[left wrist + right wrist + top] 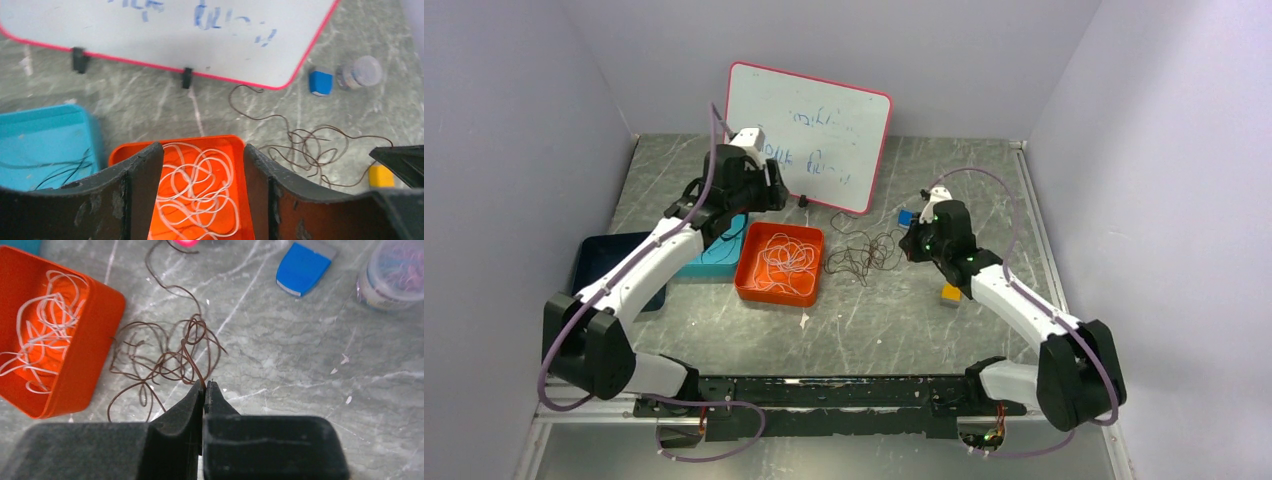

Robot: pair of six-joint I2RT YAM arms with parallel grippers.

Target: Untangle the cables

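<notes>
Jaws of the right gripper (204, 386) press together on a strand of the brown cable tangle (165, 357), which lies on the table (300, 365) just beside the orange tray (95, 340) holding white cables (195, 185); the left gripper (201, 150) hovers spread above that tray.

The orange tray (769, 296) at centre frame is showing white cables (786, 255). Right of it, brown cables (191, 361) are lying on the grey table (300, 355), which is displaying white marbled veins. At left, the turquoise tray (45, 135) is showing black cables (65, 170). The whiteboard (809, 135) is displaying a red border and blue writing.
</notes>
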